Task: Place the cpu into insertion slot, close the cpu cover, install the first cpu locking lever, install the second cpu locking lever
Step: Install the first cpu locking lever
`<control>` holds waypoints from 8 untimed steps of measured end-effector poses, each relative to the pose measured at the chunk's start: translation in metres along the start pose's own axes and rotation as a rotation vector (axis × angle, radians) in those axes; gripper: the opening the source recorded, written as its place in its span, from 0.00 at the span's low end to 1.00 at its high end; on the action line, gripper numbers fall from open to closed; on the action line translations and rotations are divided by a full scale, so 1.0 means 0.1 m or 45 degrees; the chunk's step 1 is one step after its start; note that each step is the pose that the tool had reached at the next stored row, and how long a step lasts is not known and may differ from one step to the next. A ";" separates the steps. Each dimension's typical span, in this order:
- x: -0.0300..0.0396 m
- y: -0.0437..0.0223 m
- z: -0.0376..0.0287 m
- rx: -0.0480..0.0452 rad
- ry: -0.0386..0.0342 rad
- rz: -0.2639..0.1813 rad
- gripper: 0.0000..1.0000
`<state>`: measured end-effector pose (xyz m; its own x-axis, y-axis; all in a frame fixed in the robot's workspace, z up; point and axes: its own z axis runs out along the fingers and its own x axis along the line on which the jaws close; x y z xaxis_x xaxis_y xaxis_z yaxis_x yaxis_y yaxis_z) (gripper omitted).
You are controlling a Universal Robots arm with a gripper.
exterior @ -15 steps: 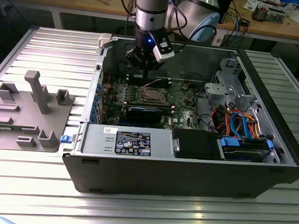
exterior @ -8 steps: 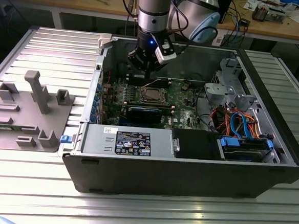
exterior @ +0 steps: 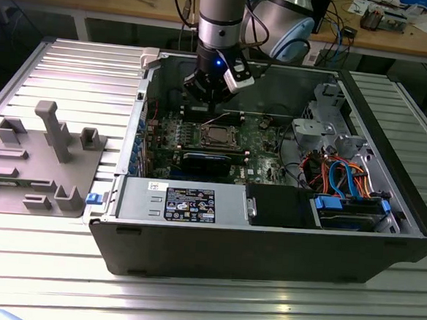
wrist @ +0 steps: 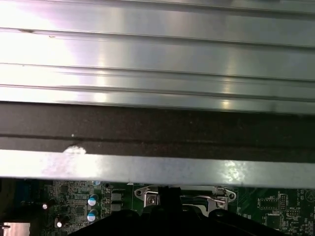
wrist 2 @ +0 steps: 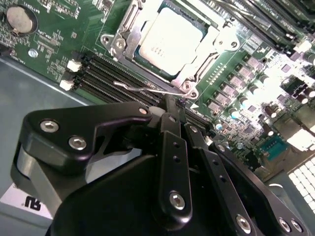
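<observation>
Fig.: My gripper [exterior: 207, 99], fingers [wrist 2: 171, 147] pressed together on nothing, hangs over the motherboard [exterior: 263, 130]. At its 6 o'clock, cpu [exterior: 216, 136] sits in slot [exterior: 203, 135], cover [wrist 2: 209, 49] down. Lever [wrist 2: 140, 88] and memory slots [wrist 2: 106, 73] lie between; cables [exterior: 344, 176] at 3 o'clock.

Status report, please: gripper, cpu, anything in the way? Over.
Gripper low over motherboard. Cpu seated, cpu cover down around it. Thin locking lever just off gripper tip; nothing blocking seen.
</observation>
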<state>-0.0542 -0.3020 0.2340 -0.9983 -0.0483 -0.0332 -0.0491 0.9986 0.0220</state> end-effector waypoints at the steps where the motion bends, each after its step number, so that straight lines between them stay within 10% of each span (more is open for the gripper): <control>1: -0.008 0.003 0.003 0.000 0.0002 0.000 0.11; 8: -0.066 0.035 0.023 0.000 0.0013 0.000 0.11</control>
<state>-0.0478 -0.2981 0.2320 -0.9983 -0.0484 -0.0322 -0.0491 0.9985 0.0222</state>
